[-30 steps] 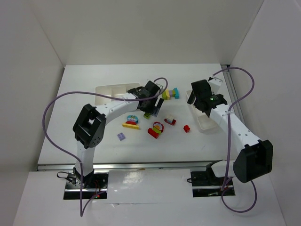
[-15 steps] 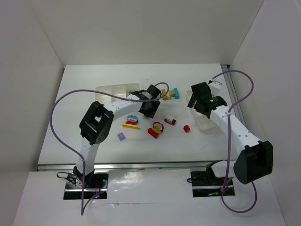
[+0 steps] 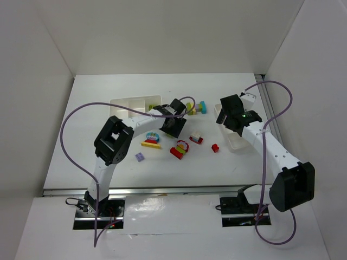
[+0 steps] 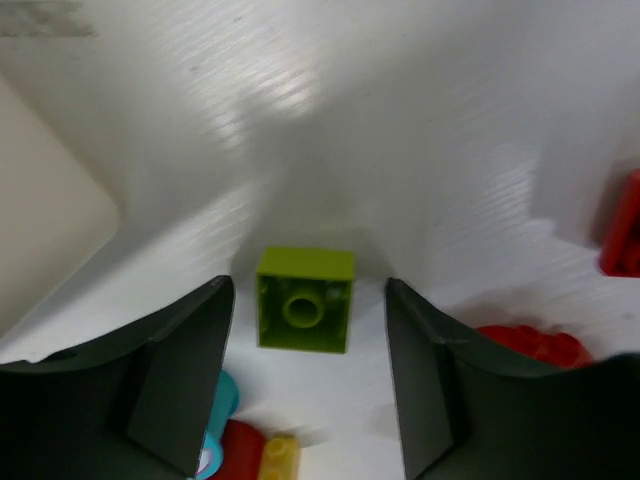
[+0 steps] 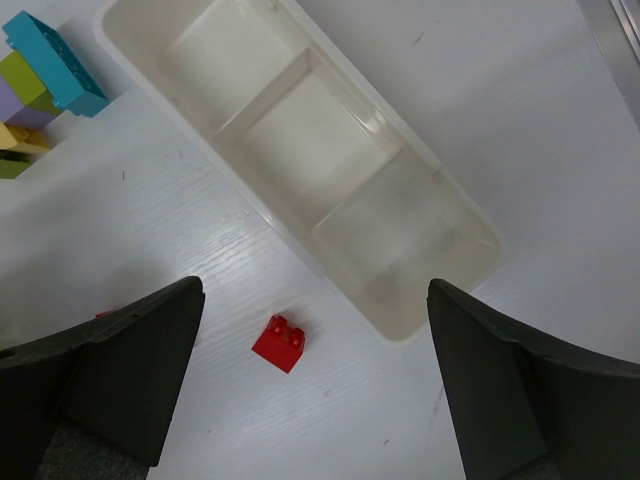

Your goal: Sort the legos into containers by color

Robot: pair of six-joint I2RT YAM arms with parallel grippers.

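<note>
left gripper: jaws apart astride lime brick on tabletop, not touching | right gripper: wide apart over narrow tray | risk: off-centre closing may twist or squirt the brick out

A square lime green brick lies flat; a small red brick sits just beside the narrow white three-compartment tray.

green brick on table | between spread fingers, untouched | red bricks right | tray left
</note>
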